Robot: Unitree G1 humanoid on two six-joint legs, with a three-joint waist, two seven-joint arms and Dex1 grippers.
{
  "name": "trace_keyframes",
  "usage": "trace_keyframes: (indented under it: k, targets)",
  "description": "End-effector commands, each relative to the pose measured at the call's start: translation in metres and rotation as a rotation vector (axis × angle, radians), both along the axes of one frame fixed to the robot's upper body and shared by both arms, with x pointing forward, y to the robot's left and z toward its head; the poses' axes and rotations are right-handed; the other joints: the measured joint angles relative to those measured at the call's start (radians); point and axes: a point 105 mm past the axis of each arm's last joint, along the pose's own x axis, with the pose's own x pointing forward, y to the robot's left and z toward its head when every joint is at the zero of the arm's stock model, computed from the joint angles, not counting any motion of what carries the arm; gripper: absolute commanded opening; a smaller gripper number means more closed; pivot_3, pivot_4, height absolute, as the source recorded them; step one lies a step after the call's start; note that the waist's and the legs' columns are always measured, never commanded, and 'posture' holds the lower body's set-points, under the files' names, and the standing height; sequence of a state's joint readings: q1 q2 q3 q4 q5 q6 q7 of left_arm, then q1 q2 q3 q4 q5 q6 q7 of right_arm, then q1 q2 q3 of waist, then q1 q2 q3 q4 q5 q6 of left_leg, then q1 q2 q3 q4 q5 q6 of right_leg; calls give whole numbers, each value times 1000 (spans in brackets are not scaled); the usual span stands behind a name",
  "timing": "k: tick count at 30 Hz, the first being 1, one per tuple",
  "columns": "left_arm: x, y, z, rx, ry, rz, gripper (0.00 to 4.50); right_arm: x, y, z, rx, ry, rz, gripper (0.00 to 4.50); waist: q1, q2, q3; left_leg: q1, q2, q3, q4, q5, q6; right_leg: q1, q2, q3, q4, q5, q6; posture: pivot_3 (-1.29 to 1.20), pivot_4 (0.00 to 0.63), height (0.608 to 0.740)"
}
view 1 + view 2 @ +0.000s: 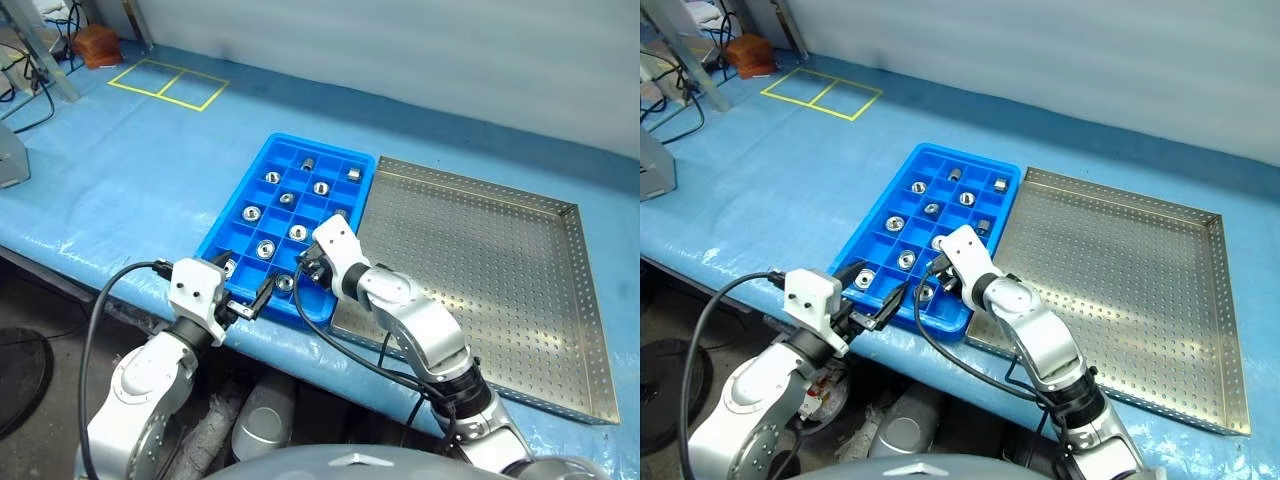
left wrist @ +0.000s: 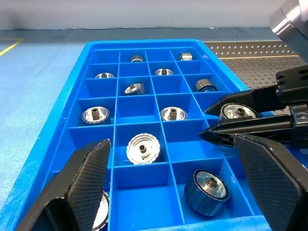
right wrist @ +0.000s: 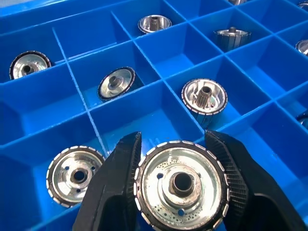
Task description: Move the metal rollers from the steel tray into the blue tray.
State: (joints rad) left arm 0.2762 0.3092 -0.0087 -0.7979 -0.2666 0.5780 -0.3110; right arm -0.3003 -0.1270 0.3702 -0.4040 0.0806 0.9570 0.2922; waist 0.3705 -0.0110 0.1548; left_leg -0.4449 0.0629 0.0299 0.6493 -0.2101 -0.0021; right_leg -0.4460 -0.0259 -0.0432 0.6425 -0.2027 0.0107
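Note:
The blue tray (image 1: 320, 146) lies on the blue table, and several metal rollers (image 1: 266, 248) sit singly in its square compartments. To its right, touching it, is the steel tray (image 1: 480, 260), whose perforated floor is bare. My right gripper (image 3: 172, 137) hangs low over the blue tray's near right compartments, opening around a flanged metal roller (image 3: 180, 185) that is face-up between the fingers. My left gripper (image 2: 171, 144) is open at the tray's near edge, pointing across the compartments with nothing between its fingers.
A yellow tape rectangle (image 1: 168, 83) marks the table at the far left, beside a brown block (image 1: 97, 45). Cables and a metal frame (image 1: 45, 50) stand at the far left. The table's front edge (image 1: 100, 285) runs just under both grippers.

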Motion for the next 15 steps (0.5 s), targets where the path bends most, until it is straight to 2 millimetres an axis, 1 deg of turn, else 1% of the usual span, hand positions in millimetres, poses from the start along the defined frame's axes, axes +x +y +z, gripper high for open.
trace_keyframes:
  k: [1,5,6,8,11,13,15]
  targets:
    - [1,-4,8,-14,-39,-39,4500,-5,-5,13,40,-21,-8,3089,0,0,0,0,0,0,0,0,0,0,0,0,0,0,0,447,150,740]
    - [5,-6,9,-6,-46,-60,4500,2,-15,20,54,-58,-95,4372,-2,0,0,0,0,0,0,0,0,0,0,-1,0,0,0,416,150,740]
    - [7,-6,9,-4,-47,-64,4500,4,-17,22,63,-66,-111,4487,-4,0,0,0,0,0,0,0,0,0,0,0,0,0,0,416,150,740]
    - [10,-7,11,4,-52,-77,4500,6,-23,29,94,-85,-143,4487,-7,0,0,0,0,0,0,0,0,0,0,-1,0,0,0,375,150,740]
    - [21,-9,17,1,-75,-105,4500,10,-41,42,140,-145,-246,4487,-13,0,0,0,0,0,1,0,0,0,0,-1,0,0,0,332,150,740]
    - [31,-11,22,8,-96,-132,4500,8,-53,48,166,-173,-290,4487,-27,1,-1,0,0,0,2,0,0,1,0,-1,1,0,0,275,150,740]
    - [45,-13,26,26,-110,-143,4500,1,-63,50,188,-179,-293,4487,-42,0,-1,0,0,-1,2,0,0,1,0,-1,0,0,1,240,150,740]
